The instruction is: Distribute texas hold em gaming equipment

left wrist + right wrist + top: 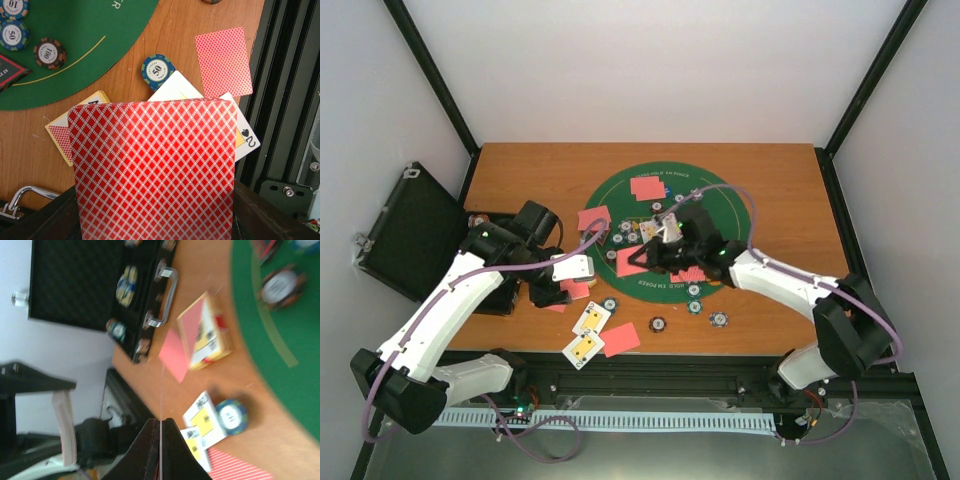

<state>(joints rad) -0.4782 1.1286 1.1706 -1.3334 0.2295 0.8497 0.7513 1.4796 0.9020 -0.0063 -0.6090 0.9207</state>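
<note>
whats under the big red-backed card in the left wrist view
Poking out from under the held red-backed card: a two of spades at right, another white card corner above, a yellow-edged card box at left. The rest of them, and anything else beneath, is covered.

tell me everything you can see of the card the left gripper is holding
The red-backed card fills the lower half of the left wrist view. Its glossy back carries a red-and-white diamond lattice with rounded top corners, uncreased. The left gripper holds it, dark fingers showing at both lower corners. It hangs above the wooden table, hiding parts of the face-up cards beyond. Its face is hidden; one card or a thin stack, I cannot tell.
</note>
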